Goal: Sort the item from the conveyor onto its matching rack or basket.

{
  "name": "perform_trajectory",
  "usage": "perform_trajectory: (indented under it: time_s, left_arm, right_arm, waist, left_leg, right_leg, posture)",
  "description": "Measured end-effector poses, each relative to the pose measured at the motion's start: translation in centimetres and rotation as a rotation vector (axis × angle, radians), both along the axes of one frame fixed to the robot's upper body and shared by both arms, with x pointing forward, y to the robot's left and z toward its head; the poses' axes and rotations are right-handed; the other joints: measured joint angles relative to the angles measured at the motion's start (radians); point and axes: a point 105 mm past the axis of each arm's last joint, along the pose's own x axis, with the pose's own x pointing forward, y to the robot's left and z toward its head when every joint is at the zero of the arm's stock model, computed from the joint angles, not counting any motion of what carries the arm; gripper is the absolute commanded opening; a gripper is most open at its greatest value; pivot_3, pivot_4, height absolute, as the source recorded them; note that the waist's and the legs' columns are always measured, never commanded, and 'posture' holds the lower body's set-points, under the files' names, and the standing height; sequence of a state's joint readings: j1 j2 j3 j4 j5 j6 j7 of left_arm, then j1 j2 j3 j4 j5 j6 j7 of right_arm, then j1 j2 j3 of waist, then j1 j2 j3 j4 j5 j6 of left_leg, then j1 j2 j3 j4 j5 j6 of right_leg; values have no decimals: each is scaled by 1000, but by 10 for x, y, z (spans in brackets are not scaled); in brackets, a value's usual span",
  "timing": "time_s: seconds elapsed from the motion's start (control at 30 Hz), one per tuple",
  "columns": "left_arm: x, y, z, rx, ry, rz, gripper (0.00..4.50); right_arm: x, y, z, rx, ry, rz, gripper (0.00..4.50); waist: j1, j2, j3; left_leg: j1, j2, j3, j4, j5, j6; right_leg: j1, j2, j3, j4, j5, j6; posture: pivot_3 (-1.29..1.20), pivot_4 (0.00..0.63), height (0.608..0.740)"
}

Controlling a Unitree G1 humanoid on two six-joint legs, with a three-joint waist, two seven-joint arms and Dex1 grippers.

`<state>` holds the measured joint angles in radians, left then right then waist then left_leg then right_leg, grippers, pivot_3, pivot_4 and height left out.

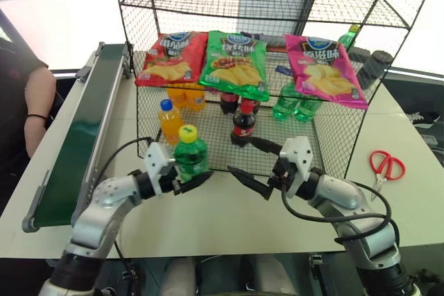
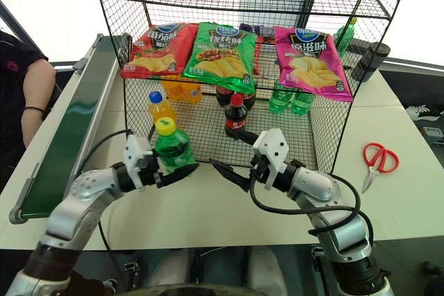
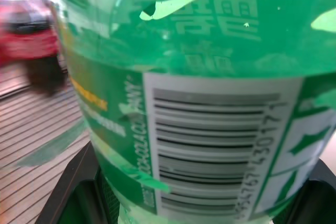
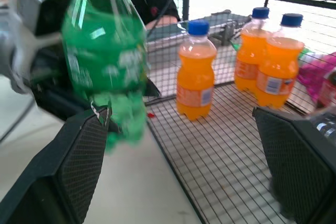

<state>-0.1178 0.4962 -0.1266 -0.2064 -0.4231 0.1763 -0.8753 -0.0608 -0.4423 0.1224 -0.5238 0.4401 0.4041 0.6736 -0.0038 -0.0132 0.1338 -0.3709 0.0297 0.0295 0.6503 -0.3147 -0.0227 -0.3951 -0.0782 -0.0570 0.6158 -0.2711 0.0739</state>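
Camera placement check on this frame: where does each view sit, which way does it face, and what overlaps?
Left and right eye views: head stereo pair, facing forward and down over the table, conveyor and wire basket; both arms show, left gripper shut on the green bottle, right gripper open.
Left wrist view: along the left fingers, pressed up to the green bottle's barcode label.
Right wrist view: along the open right fingers, toward the orange bottles.
Shared: green bottle in all views.
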Motion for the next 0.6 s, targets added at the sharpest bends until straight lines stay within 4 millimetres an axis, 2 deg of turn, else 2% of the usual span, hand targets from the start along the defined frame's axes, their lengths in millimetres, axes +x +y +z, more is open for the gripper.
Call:
perform_trajectory:
  time_s: [0.23, 0.33, 0.6]
  left_arm:
    - [3, -29, -11, 36, 7, -210, 2886]
    - [6, -41, -6, 42, -22, -268, 2886]
    - [9, -53, -2, 47, -52, -327, 2886]
  right_arm:
    - [-5, 9, 2, 5, 65, 45, 4500]
    - [-5, 10, 1, 0, 72, 49, 4500]
    - [-7, 10, -3, -4, 89, 46, 4500]
  waist:
    - [7, 0, 0]
    - [16, 0, 0]
    - [15, 0, 0]
  left_leg:
    - [0, 0, -1, 2, 0, 0]
    - [0, 1, -1, 2, 0, 0]
    - [0, 2, -2, 3, 0, 1]
  right_leg:
    - [0, 7, 0, 0, 0, 1]
    - [0, 10, 0, 1, 0, 1]
    - [1, 12, 1, 1, 0, 1]
  posture:
    - [0, 150, 740]
    - [0, 150, 740]
    - [0, 150, 740]
